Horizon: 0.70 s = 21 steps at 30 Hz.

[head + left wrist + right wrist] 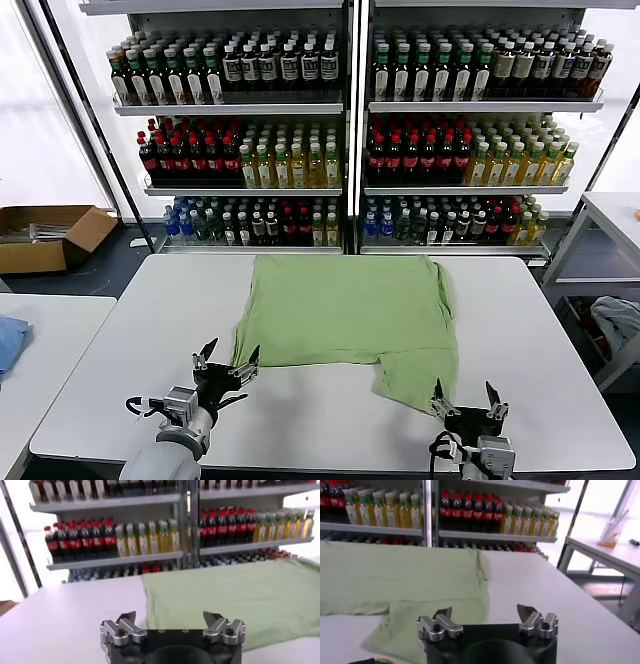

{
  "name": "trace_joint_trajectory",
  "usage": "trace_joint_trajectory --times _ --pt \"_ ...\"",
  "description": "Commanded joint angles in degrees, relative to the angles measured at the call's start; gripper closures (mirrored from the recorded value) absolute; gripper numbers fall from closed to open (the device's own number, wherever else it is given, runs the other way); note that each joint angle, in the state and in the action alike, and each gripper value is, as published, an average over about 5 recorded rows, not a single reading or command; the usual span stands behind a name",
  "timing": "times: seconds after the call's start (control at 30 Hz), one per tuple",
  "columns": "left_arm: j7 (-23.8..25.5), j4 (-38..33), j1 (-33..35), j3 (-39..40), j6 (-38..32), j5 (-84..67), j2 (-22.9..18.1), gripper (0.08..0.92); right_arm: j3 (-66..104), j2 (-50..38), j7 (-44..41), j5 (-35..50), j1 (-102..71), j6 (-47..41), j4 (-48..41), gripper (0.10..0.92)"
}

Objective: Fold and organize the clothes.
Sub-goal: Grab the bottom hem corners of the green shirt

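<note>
Green shirt (350, 315) on table (130, 350); bottle shelves (350, 110) behind.

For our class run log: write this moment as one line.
shirt: flat on table | left gripper: open, at its near-left corner | right gripper: open, by its near-right flap

Bottle labels (300, 70) too small; cardboard box (40, 235) cut off.

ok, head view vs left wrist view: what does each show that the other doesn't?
Head only: the right gripper, open at the shirt's near right sleeve, a cardboard box on the floor, and the whole white table.
Left wrist only: nothing extra, just a closer look at the shirt's left edge.
Both: the light green shirt lying flat, the open left gripper, and the bottle shelves.
</note>
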Motion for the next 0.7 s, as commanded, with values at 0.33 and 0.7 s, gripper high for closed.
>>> trace_joint_trajectory --times 0.33,0.7 --pt "0.0 6.0 -3.2 0.8 0.4 -2.3 0.5 0.177 -0.9 2.6 0.8 -0.4 1.8 -0.2 -3.5 0.203" --pt "-0.2 8.9 -4.3 0.8 -1.1 -2.3 0.0 0.177 -0.5 2.9 0.3 -0.1 3.2 -0.1 -5.1 0.203"
